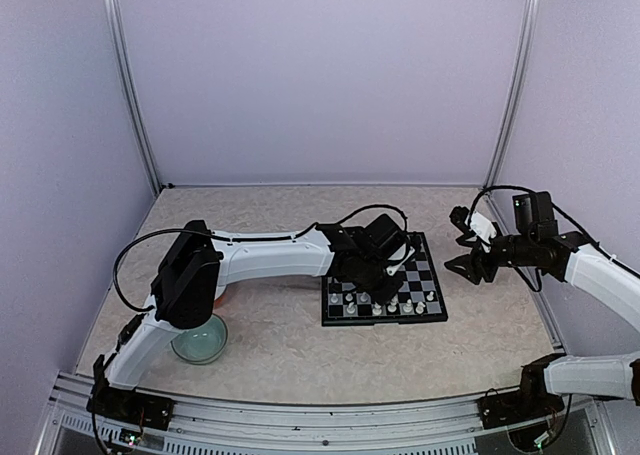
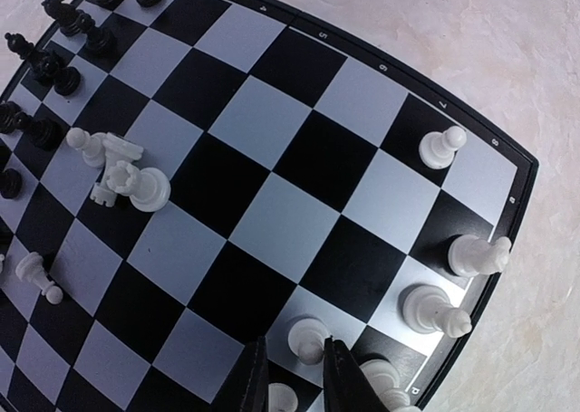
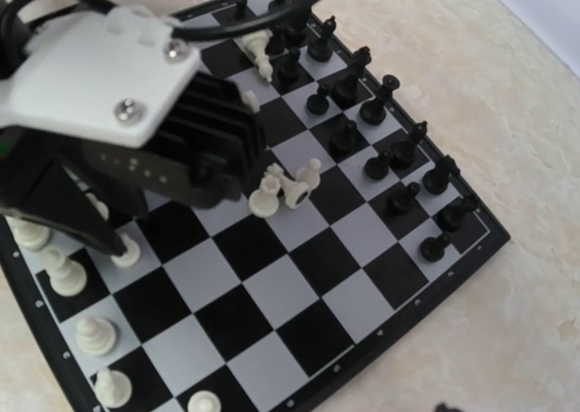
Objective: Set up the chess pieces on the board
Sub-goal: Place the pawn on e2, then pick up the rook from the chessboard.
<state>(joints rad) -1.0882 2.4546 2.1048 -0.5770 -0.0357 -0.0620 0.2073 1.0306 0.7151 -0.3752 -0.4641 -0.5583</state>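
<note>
Chess pieces (image 1: 392, 303) stand on the board (image 1: 428, 275), which lies on the table (image 1: 300, 205) in front of both arms. From above, pale ones line its near edge. The left arm (image 1: 270, 255) reaches over the board's left part, and a green bowl (image 1: 200, 341) sits near that arm's base. The right gripper (image 1: 462, 267) hangs just off the board's right edge, jaws apart and empty.

From the left wrist, the left gripper (image 2: 294, 342) is narrowly parted around a white pawn (image 2: 308, 332) that stands upright near the board's rim. A sliver of gap shows on one side of the pawn. A few toppled white pieces (image 2: 122, 172) lie in a heap mid-board, and black pieces (image 2: 54, 63) crowd the far side.

From the right wrist, the black pieces fill two rows along the board's right side. The toppled white pieces lie near the middle, just beside the left arm. More white ones stand along the left edge.
</note>
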